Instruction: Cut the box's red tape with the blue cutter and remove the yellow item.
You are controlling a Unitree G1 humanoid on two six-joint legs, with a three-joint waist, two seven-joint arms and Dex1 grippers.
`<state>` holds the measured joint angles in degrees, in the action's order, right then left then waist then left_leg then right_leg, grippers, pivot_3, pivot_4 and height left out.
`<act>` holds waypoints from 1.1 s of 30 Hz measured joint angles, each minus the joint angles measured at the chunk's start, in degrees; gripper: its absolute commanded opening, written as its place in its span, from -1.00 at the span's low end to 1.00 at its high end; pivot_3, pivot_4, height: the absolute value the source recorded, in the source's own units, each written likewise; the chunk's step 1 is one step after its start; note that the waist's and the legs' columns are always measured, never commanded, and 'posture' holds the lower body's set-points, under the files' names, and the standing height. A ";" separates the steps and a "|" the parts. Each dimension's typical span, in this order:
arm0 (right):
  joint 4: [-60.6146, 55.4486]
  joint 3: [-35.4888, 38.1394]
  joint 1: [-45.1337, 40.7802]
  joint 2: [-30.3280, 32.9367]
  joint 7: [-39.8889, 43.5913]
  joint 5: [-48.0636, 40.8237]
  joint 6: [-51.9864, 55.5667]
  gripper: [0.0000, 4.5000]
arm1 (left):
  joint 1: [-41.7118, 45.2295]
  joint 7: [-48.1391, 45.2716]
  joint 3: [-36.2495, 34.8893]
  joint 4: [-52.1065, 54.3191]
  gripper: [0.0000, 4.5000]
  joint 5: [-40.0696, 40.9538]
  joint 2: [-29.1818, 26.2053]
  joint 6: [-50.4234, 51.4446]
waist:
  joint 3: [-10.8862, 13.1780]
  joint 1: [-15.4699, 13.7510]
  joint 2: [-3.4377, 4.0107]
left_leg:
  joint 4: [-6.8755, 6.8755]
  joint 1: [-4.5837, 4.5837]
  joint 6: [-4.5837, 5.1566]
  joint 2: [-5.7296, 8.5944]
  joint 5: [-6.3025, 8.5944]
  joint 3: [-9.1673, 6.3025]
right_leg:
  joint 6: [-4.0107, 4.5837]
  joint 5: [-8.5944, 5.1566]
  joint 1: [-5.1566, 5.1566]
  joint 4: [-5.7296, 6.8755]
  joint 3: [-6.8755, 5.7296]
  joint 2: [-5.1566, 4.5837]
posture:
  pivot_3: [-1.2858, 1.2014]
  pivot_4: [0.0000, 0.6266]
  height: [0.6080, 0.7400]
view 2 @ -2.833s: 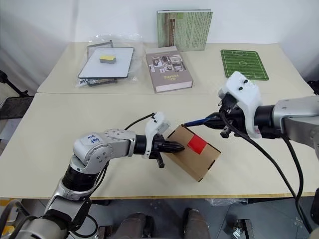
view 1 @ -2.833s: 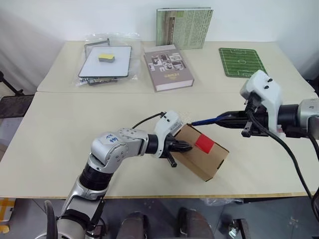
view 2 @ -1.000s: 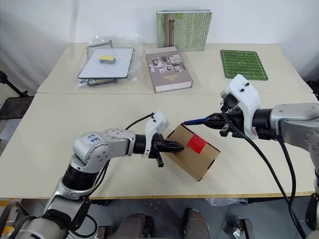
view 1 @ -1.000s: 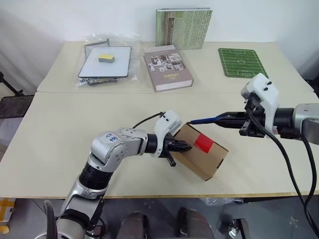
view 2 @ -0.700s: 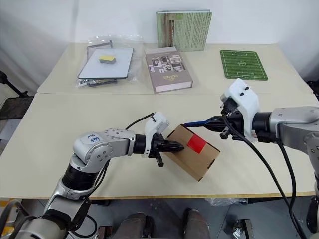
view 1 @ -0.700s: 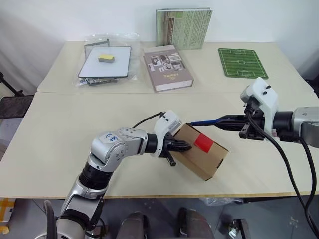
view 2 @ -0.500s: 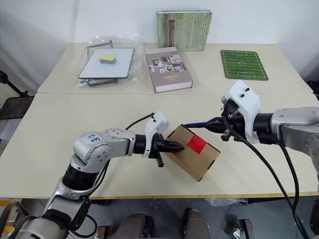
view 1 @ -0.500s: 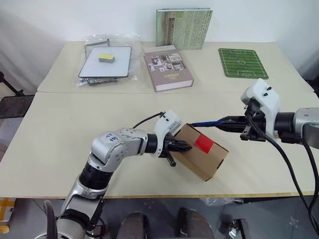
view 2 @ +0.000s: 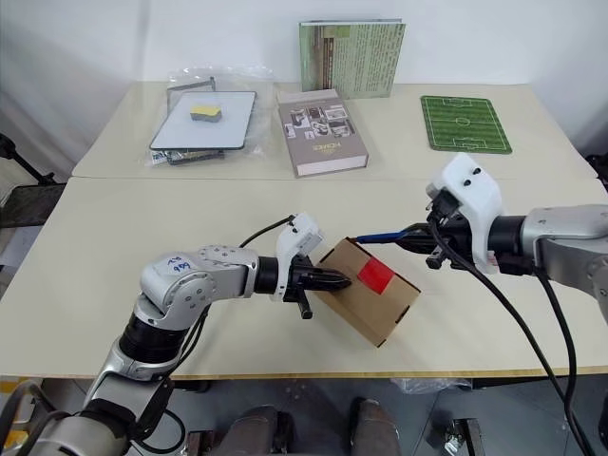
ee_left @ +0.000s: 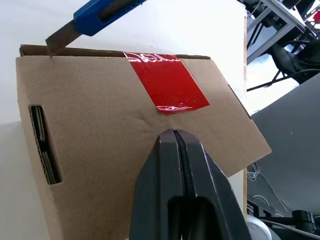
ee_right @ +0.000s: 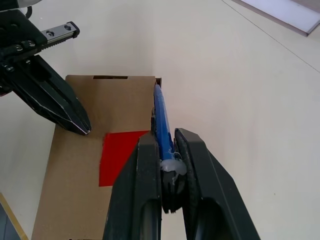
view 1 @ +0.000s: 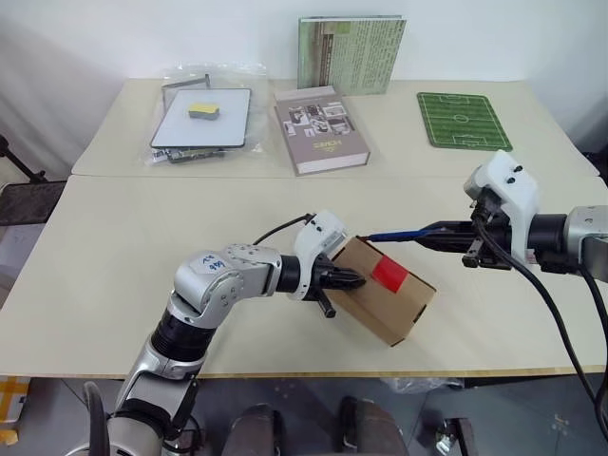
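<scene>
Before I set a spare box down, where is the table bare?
Bare: the near table left of the left arm, and between the grey book and the green mat. Crowded: around the box, where both end effectors work.

Handwritten blue marks are showing on a white sticker [view 1: 206,263] on the left arm's upper joint, but they are too small to make out. A line of small white lettering is running across the cover of the grey book [view 1: 320,130] lying at the far side of the table, and it cannot be read either. The green book [view 1: 350,52] standing upright behind it is carrying dense print that stays illegible. No other text, brand or number is showing anywhere.
</scene>
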<state>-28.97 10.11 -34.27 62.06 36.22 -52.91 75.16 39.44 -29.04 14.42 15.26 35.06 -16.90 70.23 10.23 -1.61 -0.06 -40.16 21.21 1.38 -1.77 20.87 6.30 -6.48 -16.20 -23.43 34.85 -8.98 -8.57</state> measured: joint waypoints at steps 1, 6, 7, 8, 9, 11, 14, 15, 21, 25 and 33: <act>-0.01 0.30 0.28 0.00 0.11 -0.01 -0.06 -0.93 | 0.00 -0.01 0.01 0.02 -0.99 0.00 0.00 0.00 | 0.00 -0.02 0.00 | 0.00 0.00 0.00 0.00 0.00 0.00 | 0.00 0.00 0.00 0.00 0.00 0.00 | 0.03 -0.52 1.00; 0.11 0.89 2.85 0.72 0.22 0.08 -0.15 -0.93 | 0.00 -0.08 0.04 0.08 -0.99 0.00 -0.25 -0.05 | 0.00 0.04 0.00 | 0.00 -0.01 0.00 0.00 0.00 0.02 | -0.01 0.00 0.00 0.01 0.02 0.00 | 0.03 -0.52 1.00; 0.15 1.08 3.11 0.72 0.22 0.08 -0.25 -0.93 | 0.00 -0.08 0.04 0.08 -0.99 0.00 -0.25 -0.05 | 0.00 0.01 -0.01 | 0.00 -0.01 0.00 -0.01 -0.01 0.00 | 0.00 0.00 0.00 0.01 0.00 0.00 | 0.03 -0.52 1.00; 0.22 1.26 3.36 0.72 0.22 0.08 -0.35 -0.93 | 0.00 -0.08 0.05 0.09 -0.99 0.00 -0.25 -0.05 | 0.00 -0.01 0.00 | 0.00 -0.01 0.00 0.00 -0.01 0.00 | -0.01 0.00 0.00 0.01 0.00 0.00 | 0.03 -0.52 1.00; 0.20 1.39 3.68 0.73 0.25 0.09 -0.46 -0.93 | 0.00 -0.08 0.05 0.10 -0.99 0.00 -0.25 -0.05 | 0.00 -0.02 0.00 | 0.00 -0.01 0.00 0.00 -0.01 0.00 | -0.01 0.00 0.00 0.01 0.01 0.00 | 0.03 -0.52 1.00; 0.06 1.47 4.12 0.77 0.38 0.09 -0.96 -0.93 | 0.00 -0.08 0.05 0.12 -0.99 0.00 -0.28 -0.04 | 0.00 0.00 0.00 | 0.00 -0.01 0.00 0.00 -0.01 0.00 | -0.01 0.00 0.01 0.00 0.01 -0.01 | 0.03 -0.52 1.00; -0.12 1.47 4.14 0.77 0.39 0.06 -0.96 -0.93 | 0.00 -0.08 0.05 0.12 -0.99 0.00 -0.31 -0.03 | 0.00 0.00 0.00 | 0.00 -0.01 0.00 0.00 -0.01 -0.01 | -0.01 0.00 0.01 0.01 0.01 0.00 | 0.03 -0.52 1.00; -0.18 1.46 4.11 0.78 0.41 0.04 -0.92 -0.93 | 0.00 -0.08 0.05 0.12 -0.99 0.00 -0.31 -0.03 | 0.00 0.00 0.00 | 0.00 -0.01 0.00 0.00 -0.01 0.00 | -0.01 0.00 0.01 0.01 0.01 0.00 | 0.03 -0.52 1.00; -0.51 -0.90 0.26 1.90 0.58 -0.15 1.50 -0.93 | -0.01 -0.05 0.07 0.11 -0.99 -0.01 -0.30 -0.03 | 0.00 0.03 0.00 | -0.01 -0.01 0.00 -0.01 -0.01 -0.02 | -0.01 0.00 0.01 0.01 0.00 0.00 | 0.03 -0.52 1.00; -0.41 -3.11 -3.30 2.93 0.97 -0.45 4.11 -0.93 | -0.01 0.14 0.13 0.20 -0.99 -0.01 -0.20 0.18 | 0.00 0.03 0.00 | -0.01 0.00 0.00 -0.01 -0.01 -0.03 | -0.01 0.00 0.01 -0.01 0.00 -0.02 | 0.03 -0.52 1.00; -0.40 -5.86 -7.50 7.45 4.54 -1.23 8.12 -0.93 | -0.04 0.74 0.31 0.43 -0.99 -0.02 0.22 0.41 | 0.00 -0.11 -0.01 | 0.00 0.03 0.01 0.00 -0.01 -0.07 | -0.01 0.00 0.02 -0.05 -0.02 -0.04 | 0.03 -0.52 1.00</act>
<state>-29.37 4.25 -41.77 69.51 40.77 -54.14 83.28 39.39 -28.30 14.73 15.69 35.04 -16.68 70.65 10.23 -1.71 -0.07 -40.16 21.23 1.39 -1.78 20.86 6.23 -6.49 -16.20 -23.41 34.80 -9.00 -8.61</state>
